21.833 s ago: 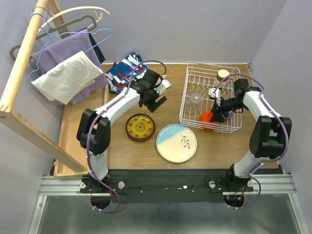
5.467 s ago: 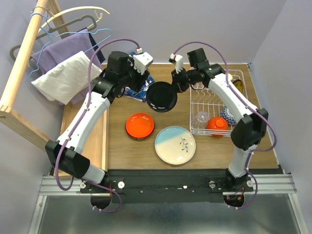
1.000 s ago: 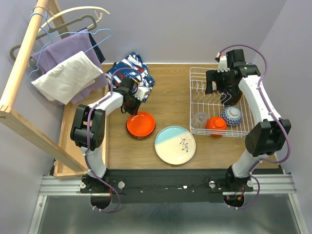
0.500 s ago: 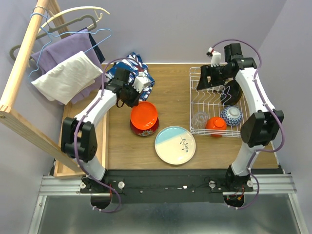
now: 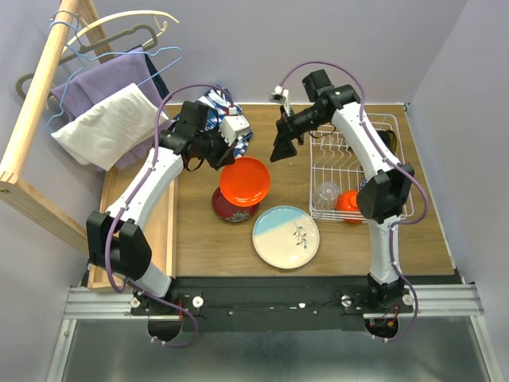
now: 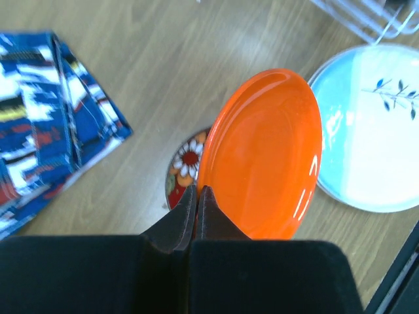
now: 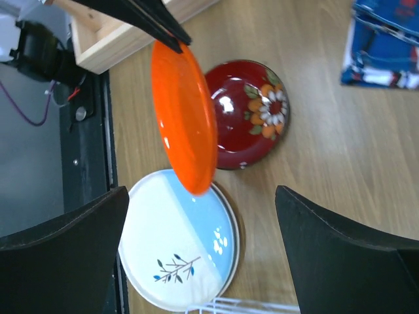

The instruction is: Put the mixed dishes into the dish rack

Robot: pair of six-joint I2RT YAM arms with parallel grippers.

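The left claw [image 6: 196, 193] pinches the rim of the orange dish [image 6: 262, 157], holding it tilted above the upright red bowl [image 6: 186, 163] at the middle of the bench [image 5: 199, 239]. The right claw [image 5: 280, 150] hangs spread and empty, just left of the rack [image 5: 338, 155] in the far right corner. The blue plate [image 5: 286, 235] lies near the near edge.

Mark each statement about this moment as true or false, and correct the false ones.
1. The left gripper pinches the rim of the orange dish. True.
2. The red-patterned bowl sits in the dish rack. False: it lies upright on the table, below the lifted dish.
3. The right gripper is open and holds nothing. True.
4. The pale blue-cream plate stands between the rack's tines. False: it lies flat on the table.
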